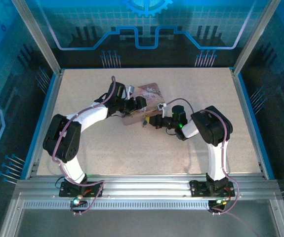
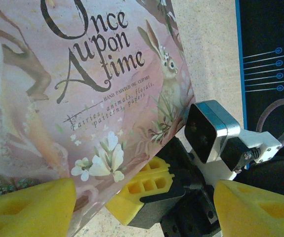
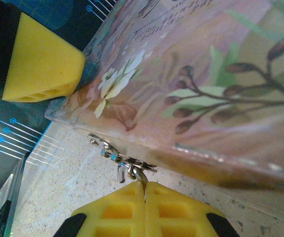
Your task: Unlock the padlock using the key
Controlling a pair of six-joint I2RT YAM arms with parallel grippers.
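My right gripper point(image 3: 145, 185) is shut, its yellow fingertips pinching the padlock's silver shackle, right at the lower edge of the pink illustrated tin point(image 3: 206, 74). A small silver hook and ring point(image 3: 124, 165) sit just ahead of the tips, against the tin's latch. The padlock's blue body shows by the right fingertips. My left gripper point(image 2: 144, 210) stands open wide over the tin's point(image 2: 82, 98) near corner. From above, both grippers meet at the tin point(image 1: 149, 94), left gripper point(image 1: 134, 105) beside right gripper point(image 1: 149, 120).
The tin lies mid-table on the speckled tabletop point(image 1: 191, 143). One yellow finger point(image 3: 38, 59) of the left gripper rests by the tin's end. The right arm's wrist camera point(image 2: 208, 131) sits close to the left gripper's fingers. Aluminium frame posts point(image 1: 38, 37) ring the table.
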